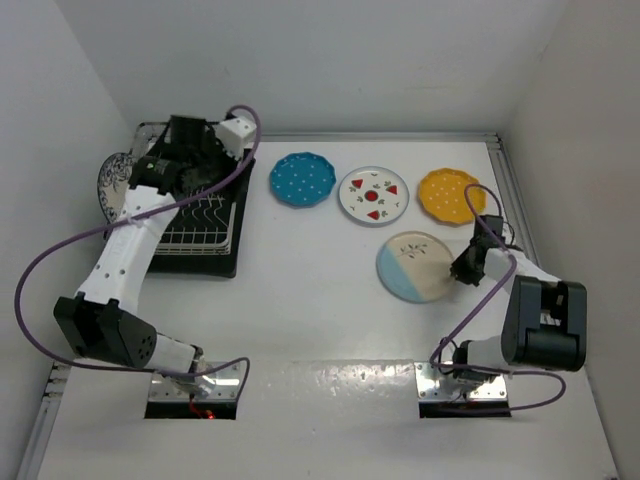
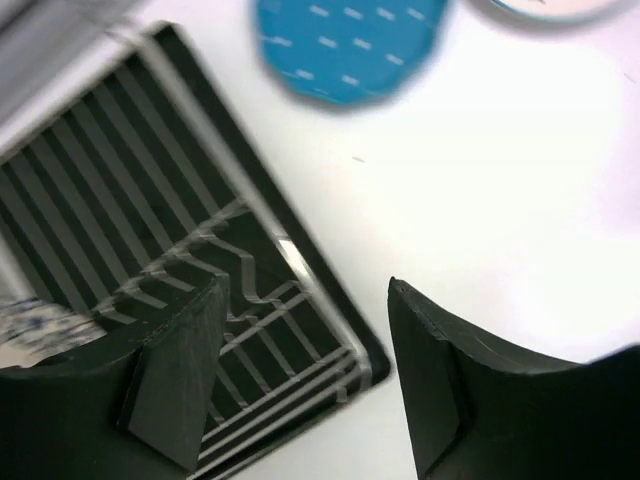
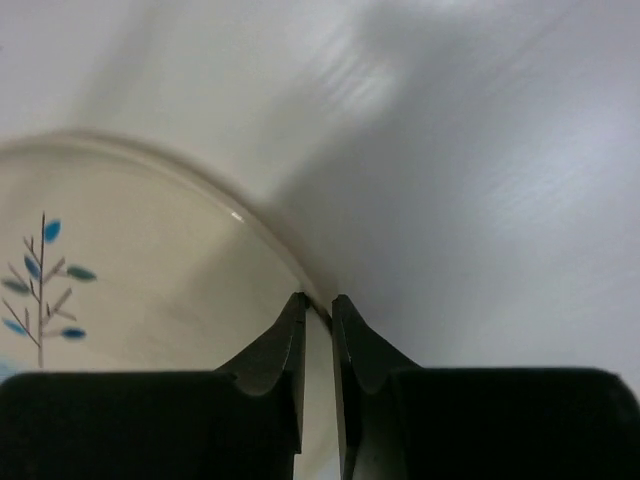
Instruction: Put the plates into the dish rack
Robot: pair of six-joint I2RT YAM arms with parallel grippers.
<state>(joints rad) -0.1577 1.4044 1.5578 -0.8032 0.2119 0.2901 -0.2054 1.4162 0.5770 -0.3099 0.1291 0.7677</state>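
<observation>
Rack (image 1: 205, 236) holds one floral-rimmed plate (image 1: 113, 186) — right claw (image 3: 318, 302) pinches half-blue plate (image 1: 413, 266).

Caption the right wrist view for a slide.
Right end effector pinches the rim of the cream plate on the white table.

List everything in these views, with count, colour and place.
blue dotted plate: one, blue with white dots, flat on the table, right of the rack
fruit plate: one, white with red shapes, flat, middle of the far row
yellow plate: one, yellow with white dots, flat, right end of that row
half-blue plate: one, light blue and cream, flat, nearer than the row
floral plate: one, cream with blue pattern, at the rack's left edge, partly hidden
dish rack: one, silver wire, far left
drip tray: one, black, under the rack
table: one, white
left arm: one, white and black, over the rack, jaws open
right arm: one, white and black, jaws shut on the half-blue plate's rim
</observation>
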